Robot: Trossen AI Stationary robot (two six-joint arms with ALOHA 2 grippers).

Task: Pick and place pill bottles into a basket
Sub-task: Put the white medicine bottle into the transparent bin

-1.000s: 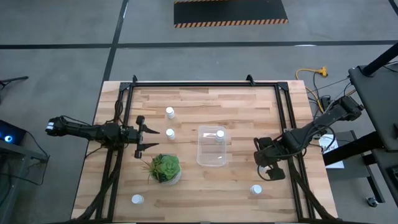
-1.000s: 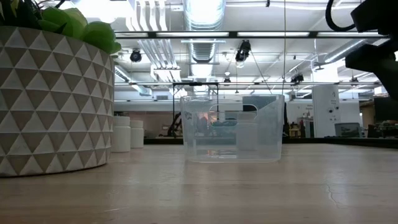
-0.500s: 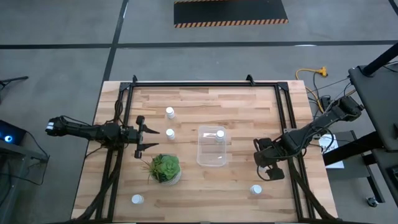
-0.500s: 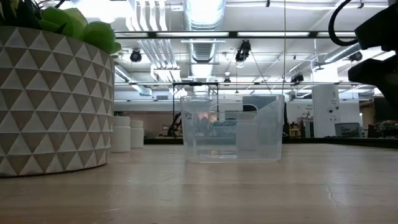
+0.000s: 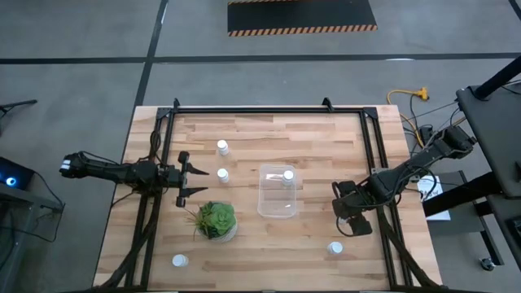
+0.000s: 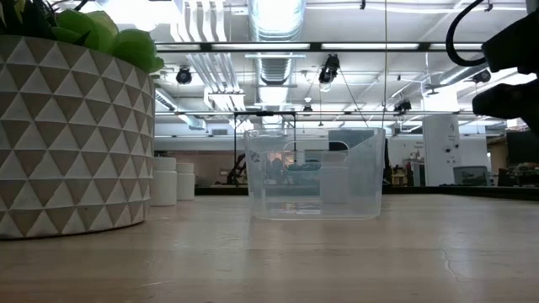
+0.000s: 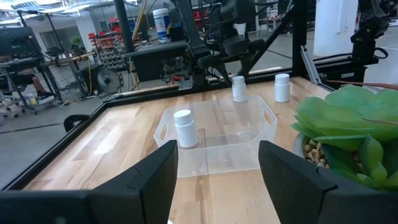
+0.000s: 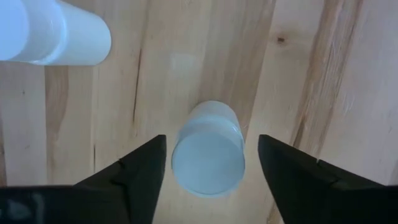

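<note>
Pill bottle (image 8: 208,149) upright on table (image 5: 309,244), directly beneath right gripper (image 8: 211,165), at basket's (image 5: 278,192) 4 o'clock; fingers apart, astride cap. Left gripper (image 5: 192,174) spread, farther, at 9 o'clock.

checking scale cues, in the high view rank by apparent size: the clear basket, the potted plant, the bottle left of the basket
1. basket, the largest.
2. potted plant, a little smaller, though the two are not far apart.
3. bottle, far smaller than both.
All stand on the table under a straight-down camera, so nearness barely skews this.
</note>
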